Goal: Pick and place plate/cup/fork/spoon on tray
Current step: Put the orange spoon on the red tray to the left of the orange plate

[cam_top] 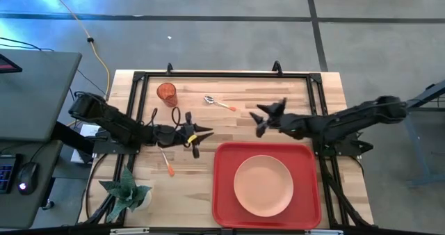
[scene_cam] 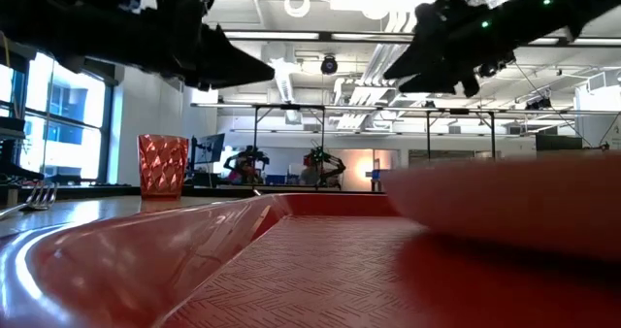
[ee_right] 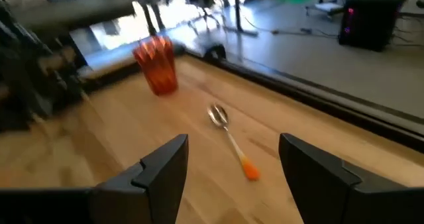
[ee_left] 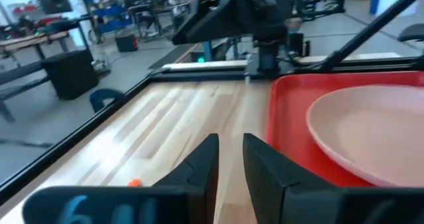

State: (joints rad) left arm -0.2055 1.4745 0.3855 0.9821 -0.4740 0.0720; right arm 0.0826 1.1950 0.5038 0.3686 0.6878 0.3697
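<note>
The red tray [cam_top: 224,193] lies at the table's near right with the salmon-pink plate [cam_top: 263,185] flat on it. The orange-red cup [cam_top: 167,94] stands upright at the far left. The spoon [cam_top: 219,103] lies flat right of the cup, and both show in the right wrist view (cup [ee_right: 158,66], spoon [ee_right: 228,134]). The fork [cam_top: 167,163] lies flat on the wood near the left arm. My left gripper [cam_top: 199,140] hovers left of the tray, empty, with a narrow gap between its fingers [ee_left: 230,159]. My right gripper [cam_top: 264,118] hovers beyond the tray's far edge, open and empty.
A potted plant [cam_top: 126,191] stands at the near left corner. A black frame rail [cam_top: 222,74] runs round the tabletop. Bare wood lies between the spoon and the tray. A desk with a mouse [cam_top: 26,174] stands left of the table.
</note>
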